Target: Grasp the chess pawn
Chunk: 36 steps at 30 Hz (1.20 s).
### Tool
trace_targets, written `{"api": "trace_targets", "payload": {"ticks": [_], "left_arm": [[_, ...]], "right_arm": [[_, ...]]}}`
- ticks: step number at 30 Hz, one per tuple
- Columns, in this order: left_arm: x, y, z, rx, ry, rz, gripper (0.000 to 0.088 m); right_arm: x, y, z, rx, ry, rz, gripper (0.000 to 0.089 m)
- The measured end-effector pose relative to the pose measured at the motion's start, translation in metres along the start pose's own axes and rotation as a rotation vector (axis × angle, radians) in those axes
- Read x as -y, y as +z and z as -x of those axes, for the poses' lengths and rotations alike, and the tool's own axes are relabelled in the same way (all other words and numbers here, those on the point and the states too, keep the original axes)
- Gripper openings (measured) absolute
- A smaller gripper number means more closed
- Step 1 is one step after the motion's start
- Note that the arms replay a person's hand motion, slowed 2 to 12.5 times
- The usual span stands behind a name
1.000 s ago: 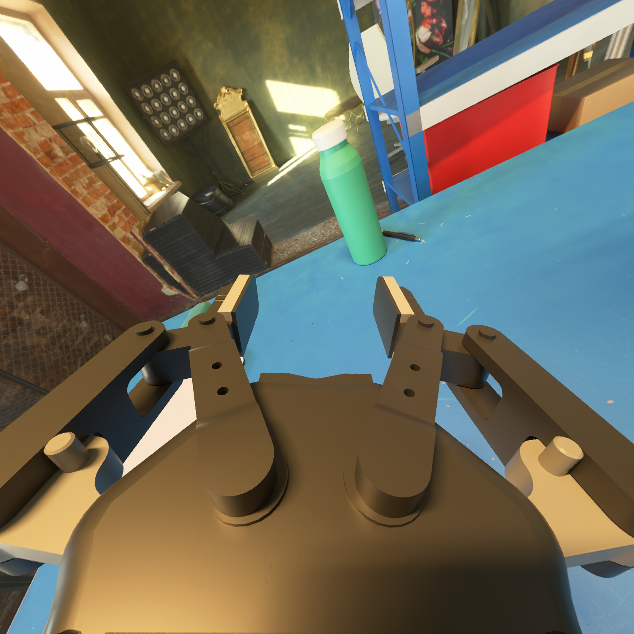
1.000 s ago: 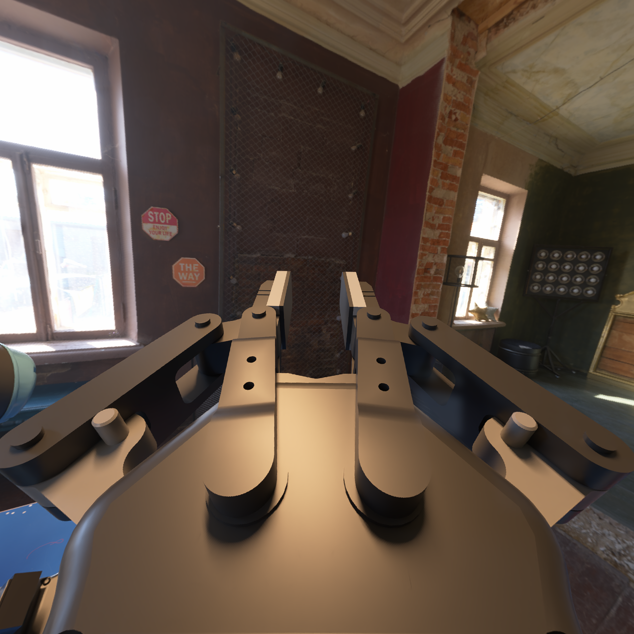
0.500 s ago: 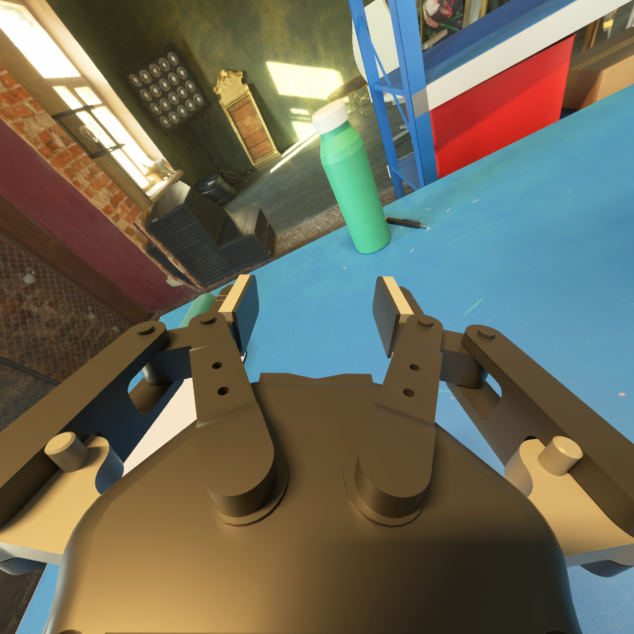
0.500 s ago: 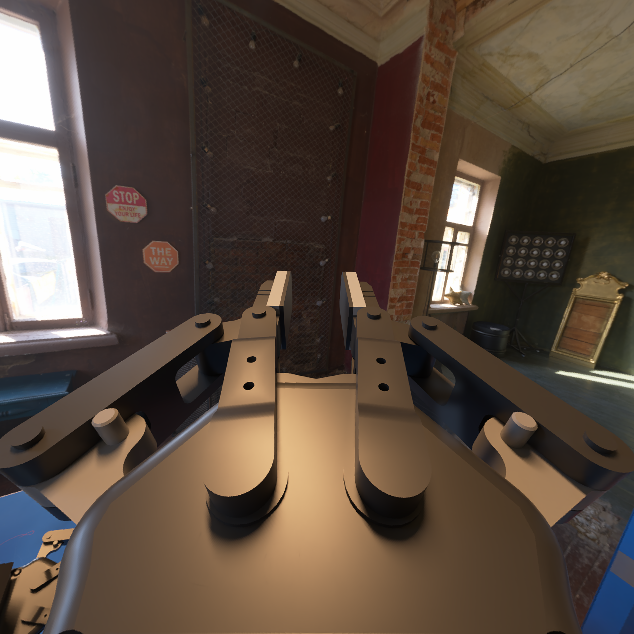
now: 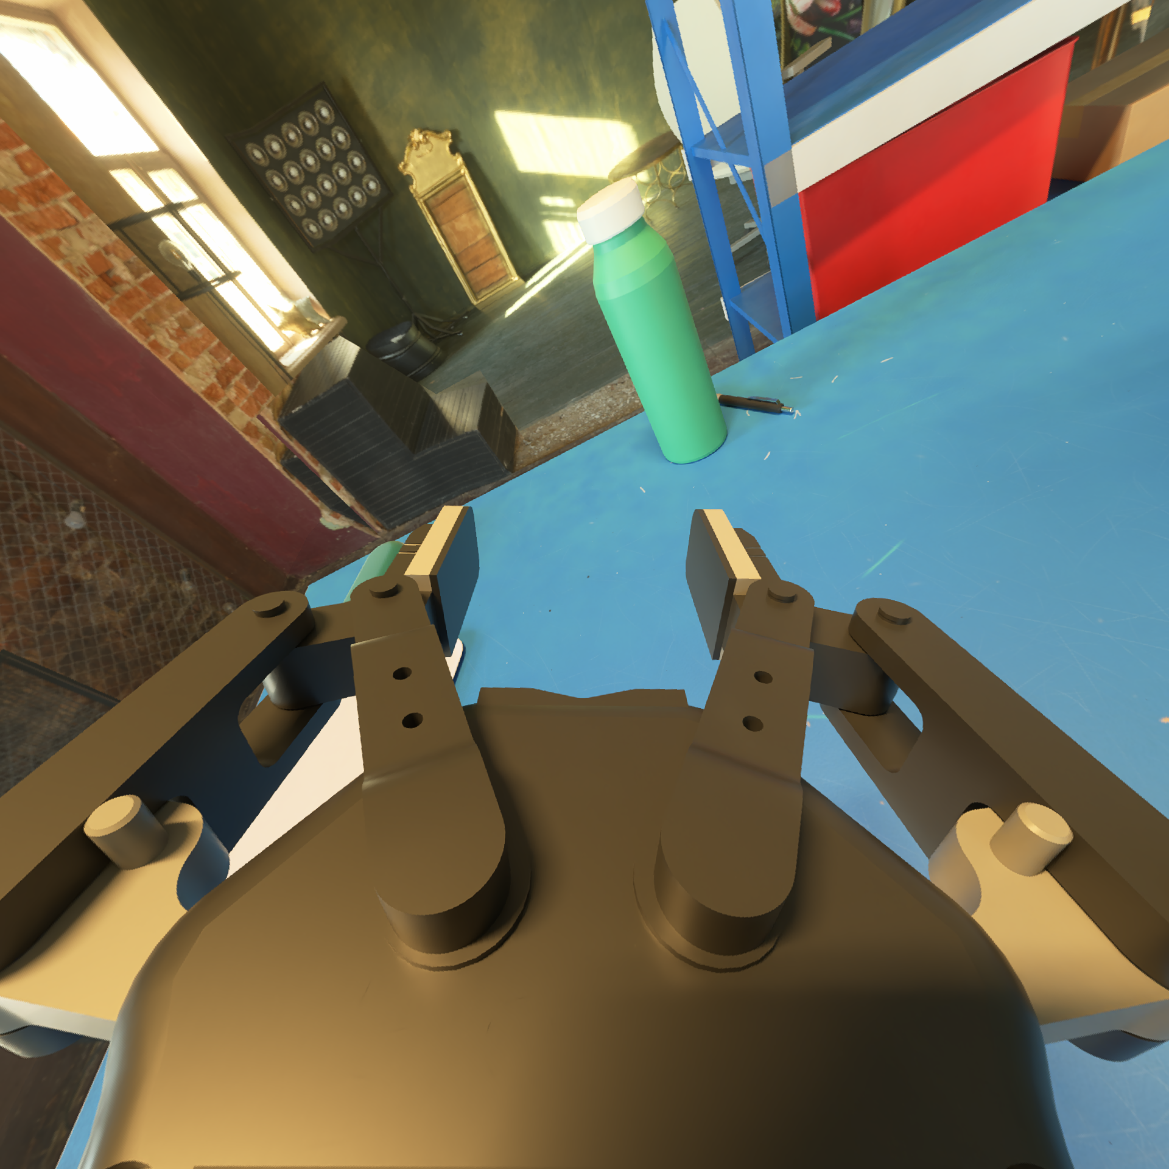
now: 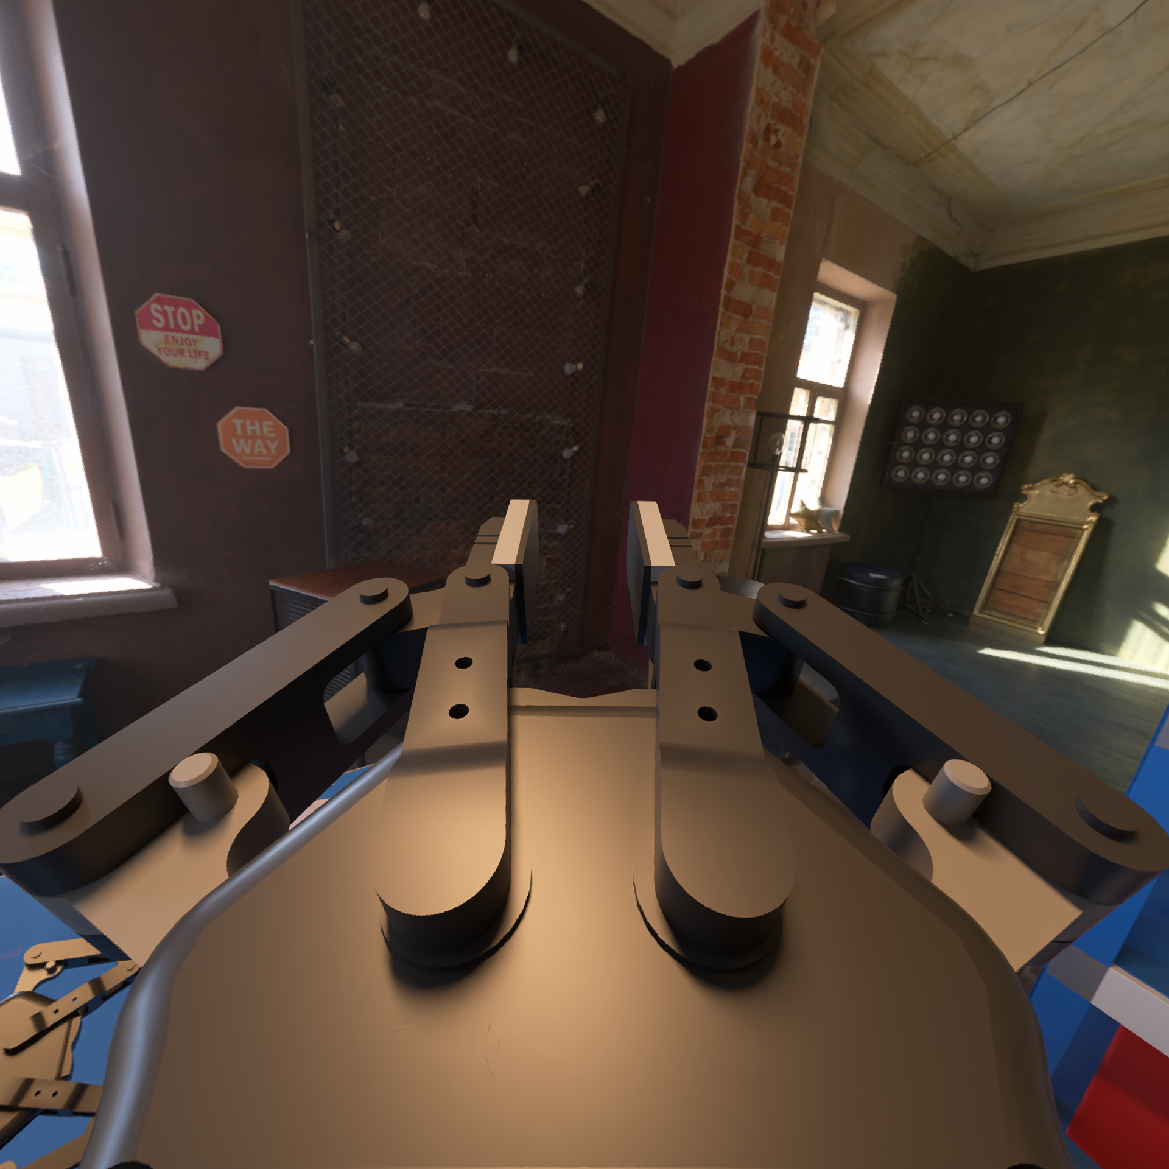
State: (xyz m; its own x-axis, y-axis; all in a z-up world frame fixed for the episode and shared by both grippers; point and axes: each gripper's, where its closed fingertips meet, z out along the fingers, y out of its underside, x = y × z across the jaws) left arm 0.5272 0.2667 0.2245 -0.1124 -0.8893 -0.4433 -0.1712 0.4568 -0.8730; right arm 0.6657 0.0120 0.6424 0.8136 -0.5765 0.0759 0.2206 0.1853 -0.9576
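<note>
I cannot make out a chess pawn in either view. My left gripper [image 5: 579, 569] is open and empty, low over the blue table [image 5: 949, 569]. A white shape [image 5: 457, 651] and a green shape [image 5: 373, 563] peek out from behind its left finger; I cannot tell what they are. My right gripper [image 6: 582, 556] is open with a narrower gap and empty, raised and facing the room's wall. The left gripper also shows at the lower left of the right wrist view [image 6: 44, 1025].
A tall green bottle with a white cap [image 5: 658, 329] stands upright on the table beyond the left gripper. A dark pen [image 5: 753, 403] lies right of it. A blue shelf frame with a red panel [image 5: 917, 215] stands at the table's far right edge.
The right wrist view has swung right and down, and the left gripper has come into its lower left corner. In the left wrist view the bottle has shifted slightly up. Both grippers stay open.
</note>
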Motion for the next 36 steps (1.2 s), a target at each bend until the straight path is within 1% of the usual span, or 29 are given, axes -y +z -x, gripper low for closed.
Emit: {"api": "trace_targets", "payload": {"ticks": [14, 36], "left_arm": [[0.0, 0.0, -0.004, -0.017, 0.001, 0.003, 0.0589], [-0.001, 0.002, -0.009, -0.028, 0.015, 0.012, 0.0586]], "right_arm": [[-0.016, -0.009, -0.019, -0.032, 0.001, 0.029, 0.0258], [-0.031, -0.021, -0.039, -0.046, 0.026, 0.025, 0.0259]]}}
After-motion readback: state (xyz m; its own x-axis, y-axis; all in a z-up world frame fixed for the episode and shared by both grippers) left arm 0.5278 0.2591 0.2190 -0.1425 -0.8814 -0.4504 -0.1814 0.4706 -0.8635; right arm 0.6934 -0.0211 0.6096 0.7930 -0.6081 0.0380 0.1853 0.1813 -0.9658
